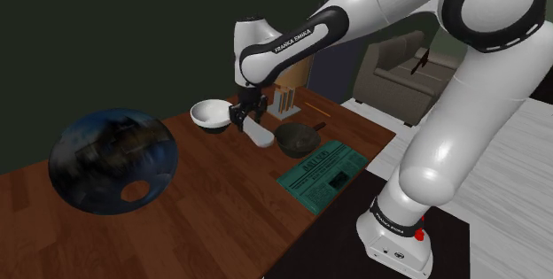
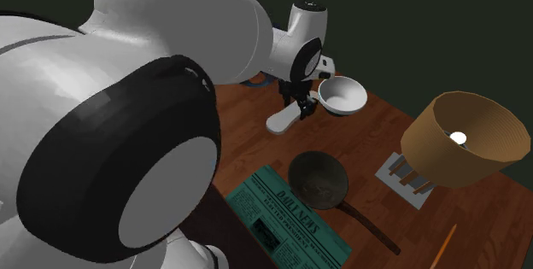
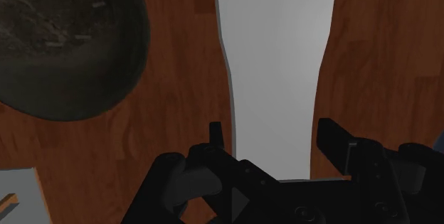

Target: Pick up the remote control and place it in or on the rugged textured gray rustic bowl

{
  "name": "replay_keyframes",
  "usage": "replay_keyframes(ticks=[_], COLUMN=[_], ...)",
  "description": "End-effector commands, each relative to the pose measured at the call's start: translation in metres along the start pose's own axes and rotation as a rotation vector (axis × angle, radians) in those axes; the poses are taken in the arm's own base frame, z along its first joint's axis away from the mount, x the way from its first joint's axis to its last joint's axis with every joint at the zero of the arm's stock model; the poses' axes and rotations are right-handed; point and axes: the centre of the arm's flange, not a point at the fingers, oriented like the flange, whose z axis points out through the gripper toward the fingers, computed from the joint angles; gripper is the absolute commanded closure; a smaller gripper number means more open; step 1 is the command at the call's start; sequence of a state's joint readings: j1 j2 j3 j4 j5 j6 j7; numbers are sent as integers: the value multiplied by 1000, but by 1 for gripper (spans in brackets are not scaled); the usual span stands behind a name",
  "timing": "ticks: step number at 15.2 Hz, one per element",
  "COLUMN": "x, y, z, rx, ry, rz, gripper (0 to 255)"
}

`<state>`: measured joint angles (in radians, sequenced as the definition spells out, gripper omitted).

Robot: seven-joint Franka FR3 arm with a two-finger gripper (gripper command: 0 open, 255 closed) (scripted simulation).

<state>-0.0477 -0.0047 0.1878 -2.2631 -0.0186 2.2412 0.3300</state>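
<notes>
**Desk:** Where is the gripper point(image 1: 246, 118) right now?

**Operator:** I have it low over the worktop point(image 1: 204, 206), pointing down at the remote point(image 1: 259, 133). In the wrist view the gripper point(image 3: 274, 134) has its two fingers apart. One stands at each side of the remote's point(image 3: 276, 66) near end, close to its edges. I see nothing there that I would call a clamp.

**Desk:** And the remote itself?

**Operator:** It is drawn plain white, long, and wider at the end away from the gripper. In the shoulder view it sits between the white bowl point(image 1: 211, 113) and the dark bowl point(image 1: 295, 136). From the second exterior view the remote point(image 2: 282, 121) reaches out from under the gripper point(image 2: 295, 105) towards that view's lower left, and the white bowl point(image 2: 342, 95) is just beside the gripper.

**Desk:** How near is the dark bowl?

**Operator:** It is near but apart from the remote. The wrist view shows the dark bowl point(image 3: 64, 45), rough inside, with a strip of bare worktop point(image 3: 370, 59) wood between it and the remote. In the second exterior view the dark bowl point(image 2: 319, 179) touches the corner of a green newspaper point(image 2: 286, 220).

**Desk:** Anything else on the worktop?

**Operator:** A big dark globe point(image 1: 111, 160) sits well apart, at the shoulder view's left.
</notes>
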Motion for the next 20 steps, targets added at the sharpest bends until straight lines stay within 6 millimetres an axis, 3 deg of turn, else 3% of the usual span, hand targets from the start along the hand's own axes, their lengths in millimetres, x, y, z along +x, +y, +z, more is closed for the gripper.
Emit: replay_keyframes(ticks=[1, 14, 15, 20], x=[-10, -74, -78, -77], y=[23, 182, 191, 190], z=[1, 2, 3, 29], rx=[0, 0, 0, 0], ry=[1, 1, 1, 1], rz=[-2, -2, -2, -2], gripper=[255, 255, 255, 255])
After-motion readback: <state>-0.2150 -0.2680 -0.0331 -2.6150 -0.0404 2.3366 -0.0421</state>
